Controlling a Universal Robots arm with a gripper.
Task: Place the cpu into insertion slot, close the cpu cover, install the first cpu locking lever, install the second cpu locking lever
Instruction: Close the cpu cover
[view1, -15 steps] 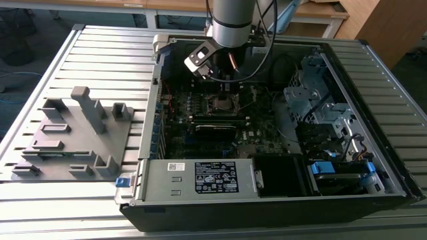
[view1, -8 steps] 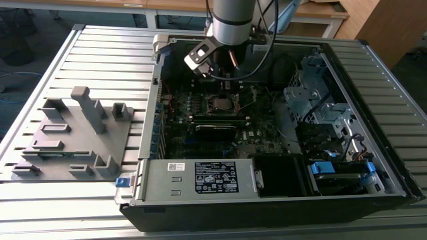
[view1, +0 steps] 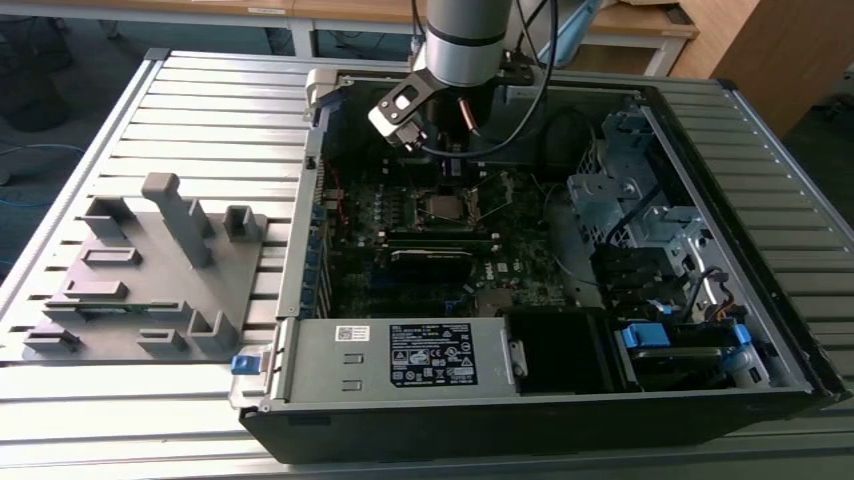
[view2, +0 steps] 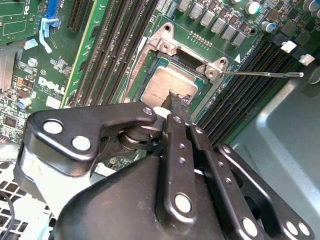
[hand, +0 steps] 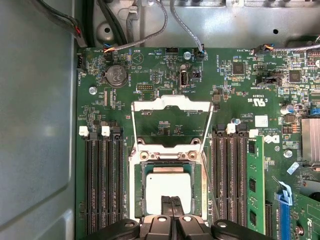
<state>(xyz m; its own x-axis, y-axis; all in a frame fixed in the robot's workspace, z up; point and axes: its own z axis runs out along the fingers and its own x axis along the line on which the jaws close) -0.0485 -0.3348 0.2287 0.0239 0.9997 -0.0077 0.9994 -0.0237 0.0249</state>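
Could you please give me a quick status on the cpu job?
Black pincer shut, tips over flat square grey-silver cpu. Cpu lying in silver-rimmed square socket. Silvery frame cover open, hinged back. Thin wire lever unlatched.

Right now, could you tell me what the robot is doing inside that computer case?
The arm's gripper, closed, sits over the cpu, which lies flat in the insertion slot on the motherboard. The cpu cover is swung open, and one thin locking lever juts out free, so nothing is locked down yet.
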